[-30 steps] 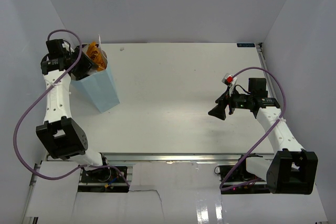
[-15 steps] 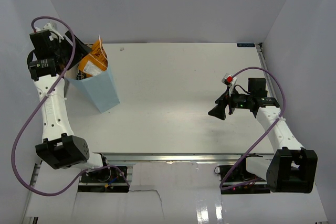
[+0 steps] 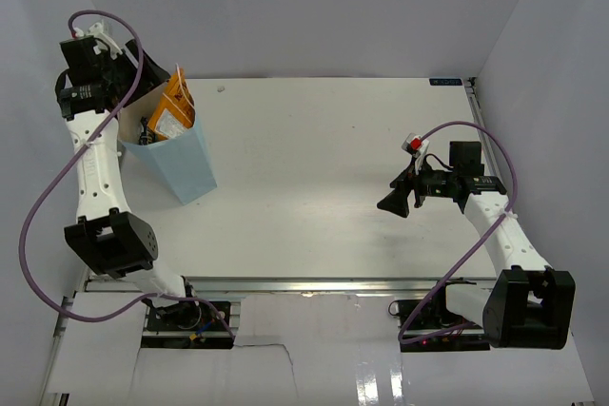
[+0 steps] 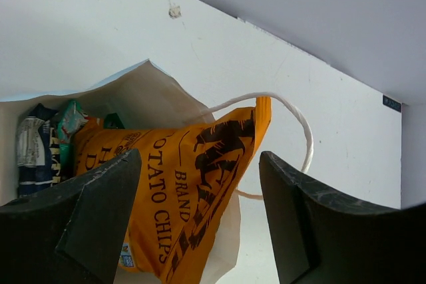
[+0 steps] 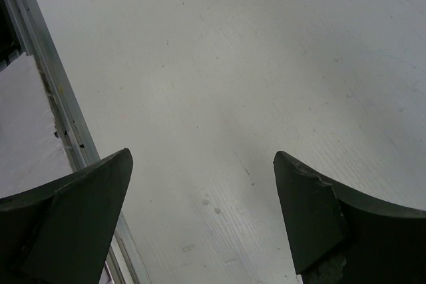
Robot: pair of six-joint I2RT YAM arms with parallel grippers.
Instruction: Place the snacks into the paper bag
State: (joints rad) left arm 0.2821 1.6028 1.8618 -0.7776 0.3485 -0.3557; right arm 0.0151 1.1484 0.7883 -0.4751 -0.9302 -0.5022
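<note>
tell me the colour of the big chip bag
Chip bag: orange, dark lettering; left wrist view.

Table (image 3: 314, 187): bag (image 3: 183, 166) standing at 10 o'clock, near the far corner. Chip bag (image 3: 172, 111) sitting in bag, sticking out above its rim. Packets (image 4: 41, 145) lying in bag beside chip bag. Left gripper (image 3: 150, 81) hanging just above bag; right gripper (image 3: 395, 202) hanging at 3 o'clock.

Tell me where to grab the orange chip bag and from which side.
Pinch the orange chip bag by its top corner, which pokes above the paper bag rim, coming down from above. Its body sits inside, so the walls block the sides.
</note>
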